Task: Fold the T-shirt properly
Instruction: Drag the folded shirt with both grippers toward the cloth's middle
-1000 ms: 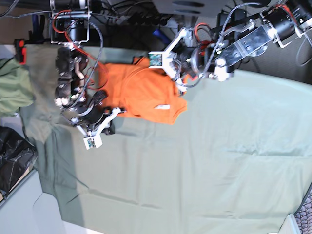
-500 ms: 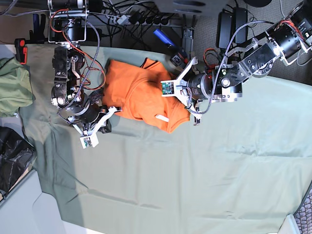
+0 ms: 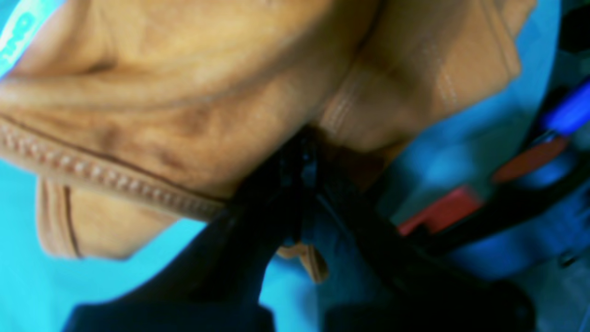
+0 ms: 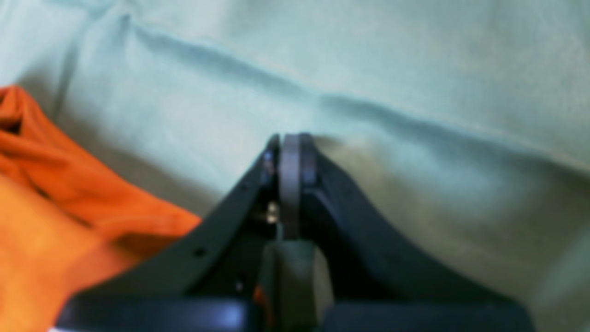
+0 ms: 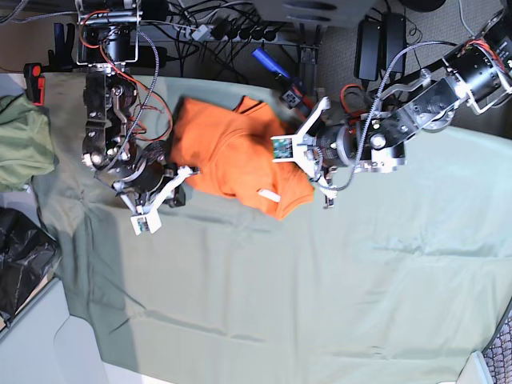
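- Sage-green table cloth [image 5: 320, 280] covers the whole table, wrinkled, with long creases near the left edge.
- Plain bright orange short-sleeved cotton T-shirt [image 5: 232, 156] lies bunched and partly doubled over at the far-left part of the cloth, between the two arms; a small white inner label [image 5: 268, 195] shows near its lower edge.
- Olive-green garment [image 5: 22, 152] sits heaped at the left edge, well apart from the shirt.
- Left gripper [image 3: 306, 166], on the base view's right, is clamped tight on the shirt: wrist view shows dark jaws pinching a stitched hem fold, orange fabric draped above and around them.
- Right gripper [image 4: 290, 147], on the base view's left, has its jaws pressed together with nothing between them; tips sit over bare cloth, just beside the shirt's edge, not touching it as far as the blurred view shows.
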Tool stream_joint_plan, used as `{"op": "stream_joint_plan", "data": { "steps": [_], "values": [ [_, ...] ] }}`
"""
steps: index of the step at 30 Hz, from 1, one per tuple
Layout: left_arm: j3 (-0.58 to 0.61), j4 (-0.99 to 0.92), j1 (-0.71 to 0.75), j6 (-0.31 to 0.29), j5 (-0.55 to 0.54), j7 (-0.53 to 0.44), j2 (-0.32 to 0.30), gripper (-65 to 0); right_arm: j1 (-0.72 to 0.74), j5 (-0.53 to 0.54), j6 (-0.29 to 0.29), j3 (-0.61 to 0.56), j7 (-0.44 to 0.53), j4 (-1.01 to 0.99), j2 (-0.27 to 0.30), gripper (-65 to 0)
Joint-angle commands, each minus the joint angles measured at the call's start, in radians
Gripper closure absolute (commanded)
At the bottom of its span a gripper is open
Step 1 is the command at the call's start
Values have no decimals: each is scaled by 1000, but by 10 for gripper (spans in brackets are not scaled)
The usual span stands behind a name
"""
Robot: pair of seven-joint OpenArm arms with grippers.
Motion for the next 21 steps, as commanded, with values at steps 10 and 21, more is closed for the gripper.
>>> {"op": "stream_joint_plan", "data": {
  "steps": [10,21],
  "values": [
    [-10,-117,-185,24,57,-15,-15,0,-66,56,91,5,-9,39,34,0],
    [-10,65,-198,137,55,66,-140,0,-70,80,91,5,17,39,32,0]
  ]
}}
